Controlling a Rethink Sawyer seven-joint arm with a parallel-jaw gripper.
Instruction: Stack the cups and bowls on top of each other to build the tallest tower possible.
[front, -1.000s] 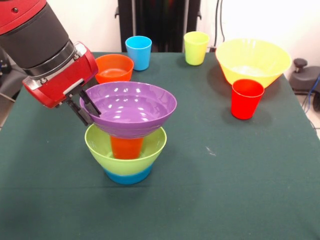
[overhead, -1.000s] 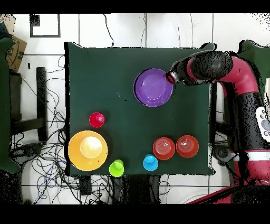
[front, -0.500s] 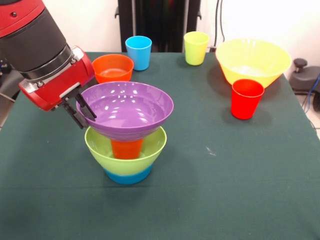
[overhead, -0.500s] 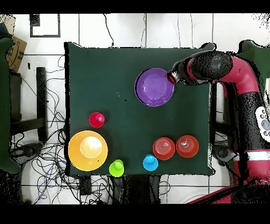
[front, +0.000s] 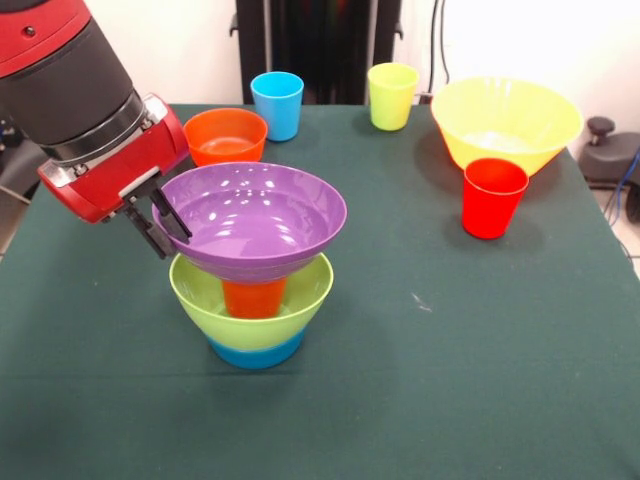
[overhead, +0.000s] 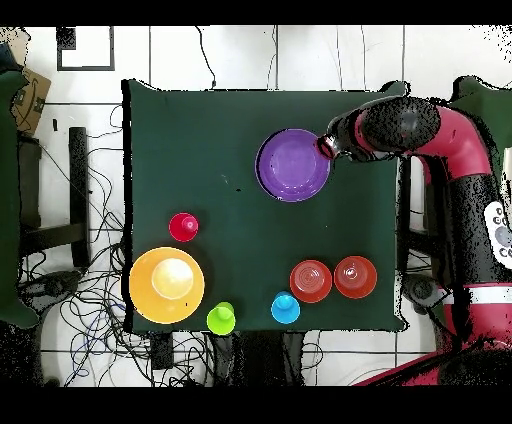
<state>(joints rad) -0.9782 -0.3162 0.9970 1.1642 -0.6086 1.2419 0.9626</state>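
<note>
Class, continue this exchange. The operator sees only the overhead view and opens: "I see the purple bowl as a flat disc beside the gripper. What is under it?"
Observer: The purple bowl sits on an orange cup that stands inside the lime green bowl.
Operator: And under the green one?
Observer: The small blue bowl, on the table; only its lower part shows.
Operator: Is the gripper holding the purple bowl or just next to it?
Observer: The gripper is on the rim, with one finger inside the bowl and one outside. It appears to be clamped on the wall.
</note>
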